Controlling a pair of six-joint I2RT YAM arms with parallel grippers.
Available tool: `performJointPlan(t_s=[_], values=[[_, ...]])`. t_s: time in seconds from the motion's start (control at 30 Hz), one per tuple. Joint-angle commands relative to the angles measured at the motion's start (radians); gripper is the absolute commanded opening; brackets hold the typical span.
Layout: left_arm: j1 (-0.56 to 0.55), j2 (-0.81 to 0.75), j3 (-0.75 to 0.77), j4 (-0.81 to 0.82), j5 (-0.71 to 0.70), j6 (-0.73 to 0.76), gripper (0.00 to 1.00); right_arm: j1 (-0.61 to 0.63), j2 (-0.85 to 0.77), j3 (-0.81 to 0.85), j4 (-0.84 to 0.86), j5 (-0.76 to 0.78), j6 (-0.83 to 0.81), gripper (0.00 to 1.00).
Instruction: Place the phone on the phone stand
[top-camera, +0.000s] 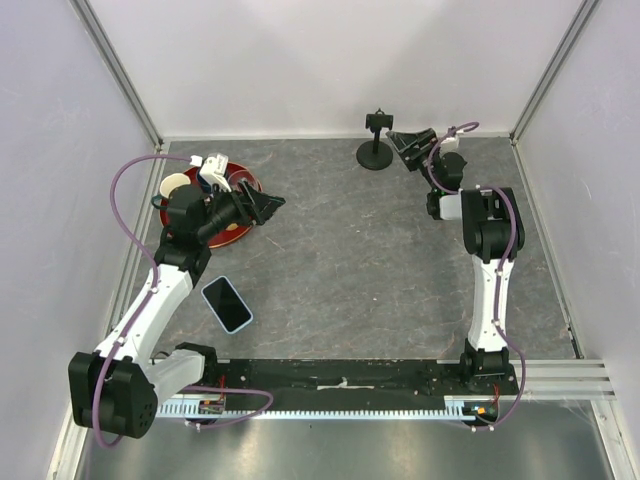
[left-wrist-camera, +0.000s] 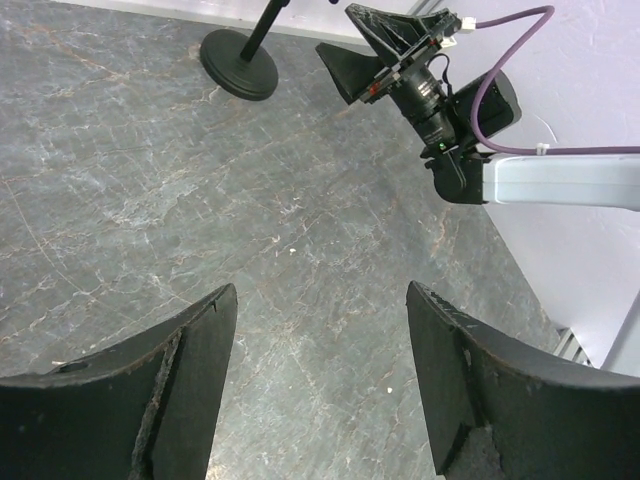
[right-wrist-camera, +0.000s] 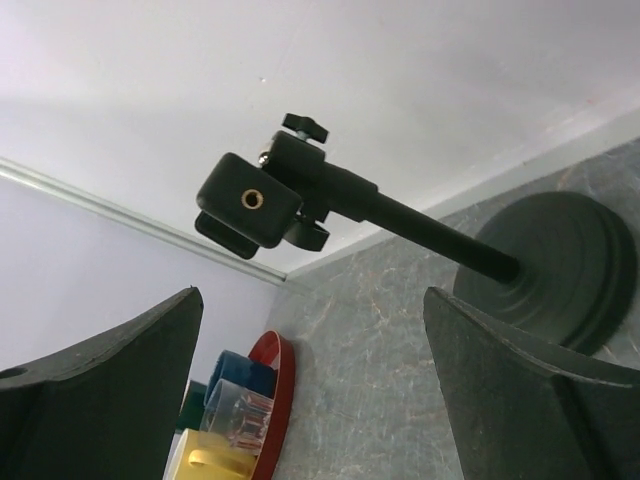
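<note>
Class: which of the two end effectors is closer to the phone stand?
The right end effector, open beside the phone stand at the far wall; the left end effector sits by the red tray, far away.

We see the phone (top-camera: 227, 304) lying flat on the bench (top-camera: 340, 250), toward the bench's near left corner. Its glossy black screen faces up inside a light blue case, and it is turned diagonally. The phone stand (top-camera: 376, 145) stands upright at the bench's far edge, right of middle. It is all black: a round disc base (right-wrist-camera: 560, 260), a thin post, and a small clamp head (right-wrist-camera: 250, 205) with a brass threaded hole and a knob. The two are well apart.
</note>
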Motion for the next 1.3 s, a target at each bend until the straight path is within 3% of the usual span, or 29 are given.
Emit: performJointPlan(t_s=[0.0, 0.17, 0.57, 1.07, 1.27], values=[[0.003, -0.004, 0.027, 0.058, 0.045, -0.041, 0.75, 0.006, 0.017, 0.062, 0.150, -0.045, -0.073, 0.98], [0.003, -0.001, 0.025, 0.069, 0.057, -0.071, 0.74, 0.009, 0.046, 0.176, -0.006, -0.104, -0.161, 0.95], [0.003, 0.002, 0.019, 0.066, 0.056, -0.078, 0.71, 0.032, 0.032, 0.191, -0.043, -0.122, -0.270, 0.87], [0.004, 0.033, 0.027, 0.066, 0.076, -0.091, 0.66, 0.038, 0.089, 0.274, -0.049, -0.099, -0.294, 0.80], [0.007, 0.048, 0.034, 0.054, 0.080, -0.093, 0.64, 0.038, 0.087, 0.294, -0.073, -0.104, -0.321, 0.70]])
